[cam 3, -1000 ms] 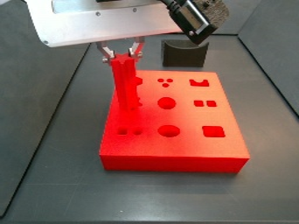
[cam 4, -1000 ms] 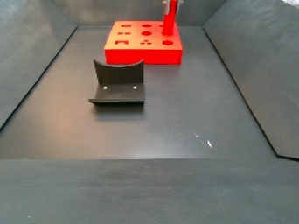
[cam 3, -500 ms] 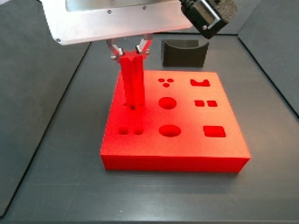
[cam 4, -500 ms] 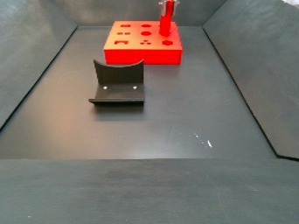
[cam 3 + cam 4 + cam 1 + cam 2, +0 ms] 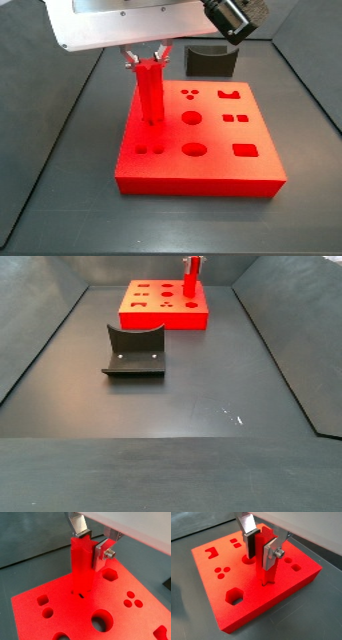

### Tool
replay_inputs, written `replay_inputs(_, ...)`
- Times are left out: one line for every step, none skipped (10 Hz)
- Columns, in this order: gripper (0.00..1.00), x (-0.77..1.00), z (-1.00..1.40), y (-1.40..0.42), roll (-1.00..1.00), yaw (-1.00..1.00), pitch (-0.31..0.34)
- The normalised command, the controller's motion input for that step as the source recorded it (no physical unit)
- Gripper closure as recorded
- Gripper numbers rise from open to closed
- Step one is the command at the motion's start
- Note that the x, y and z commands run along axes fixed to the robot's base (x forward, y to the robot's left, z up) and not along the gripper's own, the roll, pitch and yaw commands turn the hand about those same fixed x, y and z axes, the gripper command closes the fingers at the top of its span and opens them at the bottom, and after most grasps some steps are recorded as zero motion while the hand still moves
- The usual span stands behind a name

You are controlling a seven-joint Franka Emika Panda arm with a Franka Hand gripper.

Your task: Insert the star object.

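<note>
The star object (image 5: 148, 95) is a slim bright red peg standing upright, its lower end at a small hole in the wide red block (image 5: 214, 160). My gripper (image 5: 147, 60) is shut on the peg's top end, above the block. Both wrist views show the silver fingers (image 5: 81, 528) clamped on the peg's two sides (image 5: 264, 559), and its foot meets the block's top face (image 5: 78, 593). In a side view the peg (image 5: 191, 278) stands near the middle of the block's right side; the gripper is cut off there.
The block has several shaped holes: round ones (image 5: 195, 150), a rounded square (image 5: 246, 151), a hexagon (image 5: 110, 574). The dark L-shaped fixture (image 5: 134, 352) (image 5: 211, 60) stands on the dark floor in front of the block, and it shows behind the block in a side view. Grey walls enclose the floor.
The gripper with the peg has shifted a little to the right over the block and the peg now stands straighter; between half a second ago and now almost nothing moved.
</note>
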Motion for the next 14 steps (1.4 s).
replay_inputs(1.00,0.13,-0.03,0.00,-0.02,-0.55,-0.089)
replay_inputs(1.00,0.11,-0.02,-0.01,0.00,-0.52,-0.077)
replay_inputs(1.00,0.07,-0.01,0.00,0.00,-0.49,-0.071)
replay_inputs(1.00,0.00,0.00,0.00,0.00,-0.37,-0.067)
replay_inputs(1.00,0.00,0.00,0.00,0.00,-0.01,0.000)
replay_inputs(1.00,-0.09,0.00,0.00,0.00,-0.06,0.000)
replay_inputs(1.00,-0.07,-0.03,0.00,0.10,-0.09,0.000)
replay_inputs(1.00,0.00,-0.09,0.00,0.10,-0.07,0.000)
replay_inputs(1.00,0.00,-0.12,0.00,0.16,-0.07,0.004)
replay_inputs(1.00,0.09,-0.22,-0.14,0.19,-0.03,0.027)
replay_inputs(1.00,0.17,-0.36,-0.23,0.30,0.00,0.070)
replay_inputs(1.00,0.19,-0.54,-0.28,0.30,0.00,0.087)
replay_inputs(1.00,0.13,-0.75,-0.19,0.27,-0.04,0.033)
replay_inputs(1.00,0.18,-0.88,-0.12,0.23,-0.09,0.000)
